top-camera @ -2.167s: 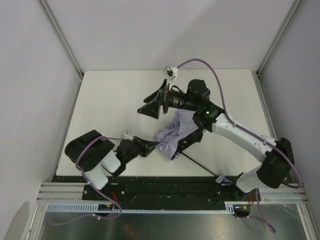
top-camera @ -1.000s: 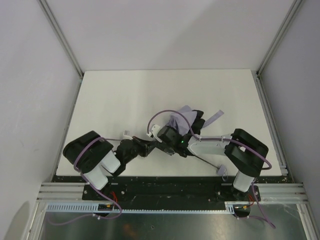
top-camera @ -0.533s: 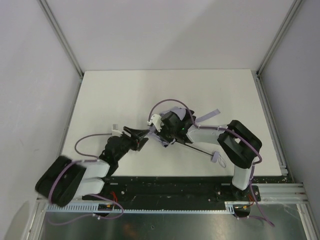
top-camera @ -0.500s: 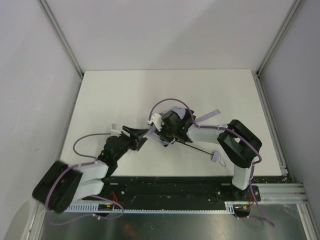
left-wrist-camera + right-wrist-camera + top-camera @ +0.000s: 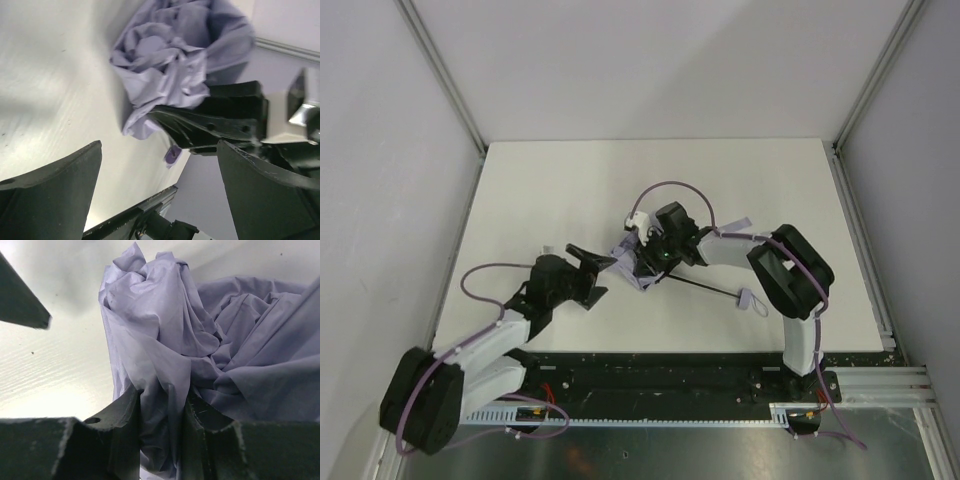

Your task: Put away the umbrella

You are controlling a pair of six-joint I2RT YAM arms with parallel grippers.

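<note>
The umbrella lies near the table's middle, its crumpled lavender canopy (image 5: 628, 270) bunched at the left end. A thin black shaft (image 5: 705, 290) runs right to the small pale handle (image 5: 751, 299). My right gripper (image 5: 642, 262) sits on top of the canopy. In the right wrist view this gripper (image 5: 160, 415) is shut on a fold of the canopy (image 5: 165, 330). My left gripper (image 5: 603, 276) stands open just left of the fabric, apart from it. In the left wrist view the left gripper (image 5: 160, 190) holds nothing, and the canopy (image 5: 170, 65) lies ahead of it.
The white table (image 5: 540, 190) is walled by grey panels on three sides, with metal rails at the corners. A black rail with both arm bases (image 5: 650, 375) runs along the near edge. A lavender strap (image 5: 740, 223) pokes out behind the right arm.
My left gripper has opened and moved slightly up and left, away from the canopy. My right gripper has come down and closed on the fabric, and the umbrella has shifted left and away.
</note>
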